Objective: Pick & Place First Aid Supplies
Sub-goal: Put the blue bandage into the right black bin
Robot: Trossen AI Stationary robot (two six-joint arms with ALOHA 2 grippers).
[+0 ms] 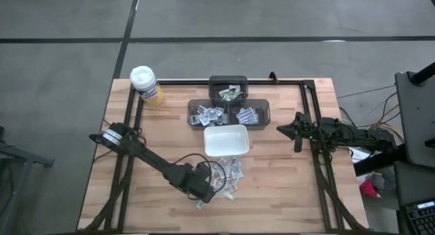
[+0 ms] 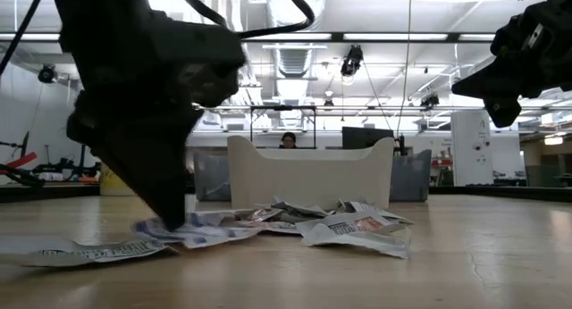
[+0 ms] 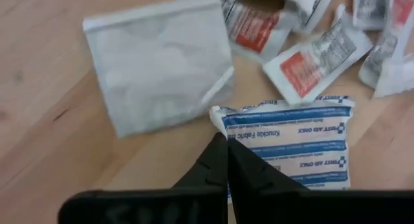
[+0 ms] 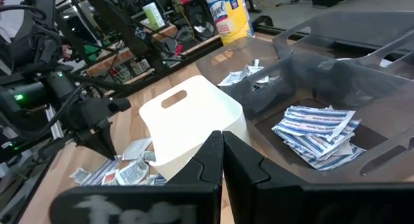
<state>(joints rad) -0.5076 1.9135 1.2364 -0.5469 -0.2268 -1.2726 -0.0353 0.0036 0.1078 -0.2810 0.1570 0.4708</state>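
Step in hand: While the left gripper (image 1: 204, 192) sits low in the lower middle of the high view, at the near edge of the packet pile (image 1: 228, 175), the pick looks just made or just attempted.
Left gripper: its fingers are pressed together, tips at the edge of a blue-printed bandage packet (image 3: 291, 146) in the left wrist view; whether the packet's edge is pinched between them cannot be told.
Neighbours: a plain white packet (image 3: 155, 68) lies just beside the blue one, and red-printed packets (image 3: 307, 65) spread toward the upper right of that view.
Pile: loose on the wooden table (image 1: 285, 187), just below the white dish (image 1: 225, 140) in the high view.
Bins: three dark trays (image 1: 228, 106) above the dish already hold sorted packets; the right wrist view shows blue ones in one tray (image 4: 317, 136).
Right gripper (image 1: 296, 131): closed on nothing, waiting at the right of the high view, well apart from the pile.
Next move: probably a slow lift to check the packet comes up alone, then a carry to the tray with matching blue packets.
Risk: a thin, flat packet may slip out or drag a neighbour.
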